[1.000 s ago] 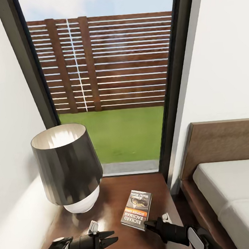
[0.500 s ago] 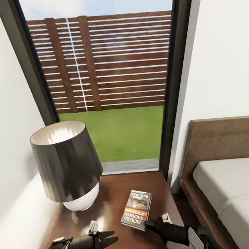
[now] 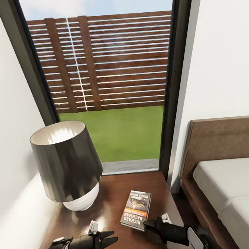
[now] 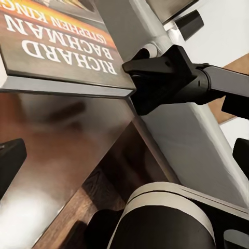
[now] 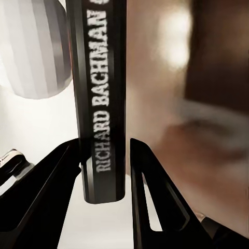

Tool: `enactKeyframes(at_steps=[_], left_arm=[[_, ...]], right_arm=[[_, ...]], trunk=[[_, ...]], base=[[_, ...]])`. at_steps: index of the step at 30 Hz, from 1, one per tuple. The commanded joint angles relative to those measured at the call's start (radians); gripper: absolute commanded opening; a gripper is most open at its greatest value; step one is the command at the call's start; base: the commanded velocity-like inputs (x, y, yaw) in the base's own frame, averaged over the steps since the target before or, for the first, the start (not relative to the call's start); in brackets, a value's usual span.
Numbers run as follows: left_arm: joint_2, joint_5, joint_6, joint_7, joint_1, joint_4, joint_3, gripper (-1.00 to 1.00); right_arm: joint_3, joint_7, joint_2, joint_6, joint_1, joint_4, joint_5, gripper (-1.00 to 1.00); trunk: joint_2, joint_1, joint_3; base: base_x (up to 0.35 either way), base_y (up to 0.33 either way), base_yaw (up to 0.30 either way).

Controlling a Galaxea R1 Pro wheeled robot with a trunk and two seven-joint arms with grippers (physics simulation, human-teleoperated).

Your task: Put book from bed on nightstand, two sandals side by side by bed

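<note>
Book (image 3: 137, 210) is at the nightstand (image 3: 111, 200), cover up, its orange band and the white lettering "RICHARD BACHMAN" toward me. It is toward the side of the glossy dark-brown top that is nearer the bed (image 3: 227, 191), and beside it on that top stands a lamp (image 3: 66, 166) with a dark shade and a white base.

My right tool (image 3: 147, 223) is just at the near corner of the book. In the right wrist view its two black fingers (image 5: 49, 187) are one on each side of the book's spine. I cannot tell from these views whether they have a grip on the cover's edge.

My left tool (image 3: 111, 238) hovers low over the near part of the nightstand top, well clear of the book, pointing toward my right arm. Its fingers are parted a little and hold nothing. The left wrist view looks across the shiny wood at the book's cover (image 4: 57, 46) and at my right tool (image 4: 155, 78) beside its corner.

Behind the nightstand a tall black-framed window (image 3: 175, 79) shows grass and a slatted wooden fence (image 3: 112, 61).
</note>
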Motion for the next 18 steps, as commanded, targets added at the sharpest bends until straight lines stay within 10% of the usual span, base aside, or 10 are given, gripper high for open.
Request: enactKeyframes(at_steps=[1,18], left_arm=[[0.001,0.008,0.011,-0.002,0.0,0.0,-0.006,1.0],[0.0,0.008,0.011,-0.002,0.0,0.0,-0.008,1.0]], right_arm=[[-0.006,-0.019,0.007,0.005,-0.001,-0.001,0.001,-1.0],[-0.007,-0.037,0.01,0.006,0.0,-0.003,0.0,-1.0]], trunk=[[0.0,0.0,-0.001],[-0.028,0.015,-0.013]], base=[[0.0,0.0,0.0],[0.0,0.0,0.0]])
